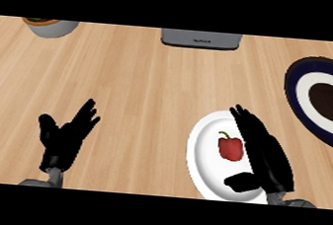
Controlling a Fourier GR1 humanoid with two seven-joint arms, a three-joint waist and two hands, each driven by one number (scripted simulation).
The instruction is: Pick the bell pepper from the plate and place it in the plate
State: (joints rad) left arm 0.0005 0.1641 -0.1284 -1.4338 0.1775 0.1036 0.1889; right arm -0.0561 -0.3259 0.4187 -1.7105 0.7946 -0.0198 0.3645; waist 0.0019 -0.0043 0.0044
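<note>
Right hand (265, 154) lay over the white plate (203, 173) with its fingers stretched out straight toward the far side of the counter and its thumb sticking out to the left near the plate's near rim; it was released and held nothing. Just to the left of those fingers, one red bell pepper (230, 147) rested on the white plate, its green stem pointing away from the robot. Whether the fingers brushed the pepper's side could not be told; the thumb sat apart from it, nearer the robot.

Left hand (63, 137) rested open at the lower left of the wooden counter (149, 93), fingers spread and pointing up and to the right, well apart from the pepper and from both plates.

Two plates were in view: the white one under the pepper, and one dark blue plate (304, 80) with a white ring and a dark centre, at the right edge, beyond and to the right of the right hand. One grey box-shaped appliance (201, 39) stood at the far edge, and one grey pot (50, 26) stood at the far left corner.
</note>
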